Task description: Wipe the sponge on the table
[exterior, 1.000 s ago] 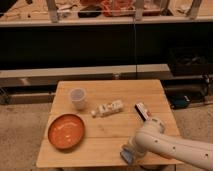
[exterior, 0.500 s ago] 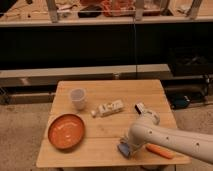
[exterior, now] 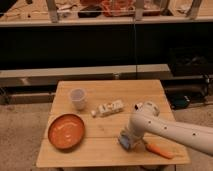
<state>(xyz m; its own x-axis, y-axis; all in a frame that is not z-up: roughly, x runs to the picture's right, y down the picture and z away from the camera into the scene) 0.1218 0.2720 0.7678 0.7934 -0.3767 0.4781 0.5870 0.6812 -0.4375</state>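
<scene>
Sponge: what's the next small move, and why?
Probably a short stroke toward the orange plate. The gripper holds the sponge low over the table near its front edge; bare planks lie that way, while an orange item lies close on the other side.

Robot arm (exterior: 172, 132) reaching down onto a wooden table (exterior: 116, 90).
The gripper (exterior: 128, 138) is low over the table's front edge, holding the light-blue sponge (exterior: 124, 144). A carrot-like orange object (exterior: 160, 150) lies just beside it; an orange plate (exterior: 66, 132), a pale cup (exterior: 77, 98) and a white carton (exterior: 110, 108) sit further left.
</scene>
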